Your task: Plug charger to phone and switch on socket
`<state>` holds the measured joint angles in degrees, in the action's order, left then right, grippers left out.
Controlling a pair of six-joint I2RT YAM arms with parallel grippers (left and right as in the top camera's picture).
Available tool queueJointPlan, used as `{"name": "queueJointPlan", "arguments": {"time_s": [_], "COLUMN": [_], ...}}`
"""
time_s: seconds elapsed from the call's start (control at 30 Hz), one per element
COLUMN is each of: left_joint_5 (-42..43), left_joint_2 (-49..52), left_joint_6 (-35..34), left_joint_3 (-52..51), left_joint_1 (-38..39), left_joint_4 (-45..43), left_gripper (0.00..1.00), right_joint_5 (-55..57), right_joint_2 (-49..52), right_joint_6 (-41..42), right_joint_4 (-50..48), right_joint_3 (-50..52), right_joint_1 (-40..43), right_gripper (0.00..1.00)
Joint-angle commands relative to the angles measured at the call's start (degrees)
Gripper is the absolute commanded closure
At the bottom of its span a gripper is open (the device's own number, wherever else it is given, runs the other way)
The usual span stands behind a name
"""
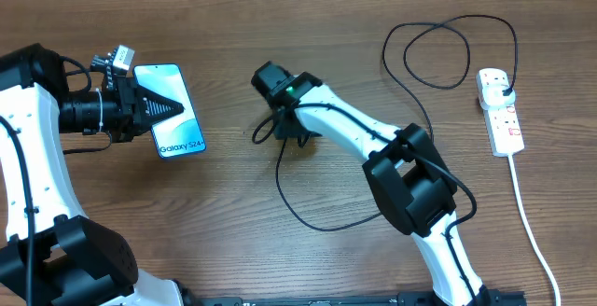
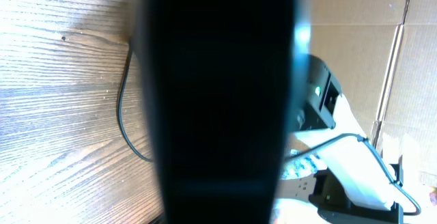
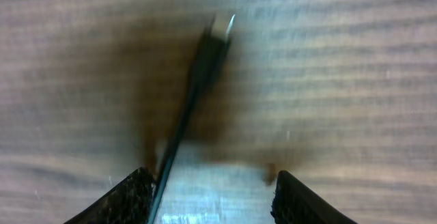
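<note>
Closed left pincer (image 1: 173,108) held level, right pincer (image 3: 212,186) parted, pointing straight down

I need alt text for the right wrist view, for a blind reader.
The small plug tip of the charger lies on the wooden table, slightly blurred; its thin black cable runs down between the fingers of the open right pincer.
</note>
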<state>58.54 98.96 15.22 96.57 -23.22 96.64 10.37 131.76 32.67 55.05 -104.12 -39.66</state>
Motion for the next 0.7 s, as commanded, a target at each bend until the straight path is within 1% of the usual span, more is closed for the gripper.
{"name": "queueJointPlan", "arguments": {"time_s": [0.0, 0.2, 0.3, 0.53, 0.67], "left_joint_5": [2.99, 3.02, 3.02, 3.1, 3.98], "left_joint_2": [-1.62, -1.62, -1.62, -1.62, -1.62], "left_joint_6": [1.51, 1.51, 1.51, 1.46, 1.51], "left_joint_3": [0.52, 0.52, 0.52, 0.52, 0.52], "left_joint_1": [0.37, 0.37, 0.37, 0.37, 0.37], "left_joint_4": [0.2, 0.2, 0.2, 0.2, 0.2], "left_gripper": [0.96, 0.96, 0.96, 0.96, 0.96], "right_joint_5": [-2.29, 2.03, 3.06, 3.52, 0.72], "right_joint_2": [0.81, 1.03, 1.03, 1.05, 1.86], "right_joint_6": [0.59, 7.17, 7.91, 12.59, 13.84], "right_joint_4": [-4.26, -5.9, -8.52, -10.19, -9.99], "right_joint_3": [-1.66, 0.52, 1.84, 2.19, 2.62], "right_joint_1": [0.07, 0.09, 0.11, 1.16, 3.08], "right_gripper": [0.44, 0.53, 0.62, 0.77, 0.77]}}
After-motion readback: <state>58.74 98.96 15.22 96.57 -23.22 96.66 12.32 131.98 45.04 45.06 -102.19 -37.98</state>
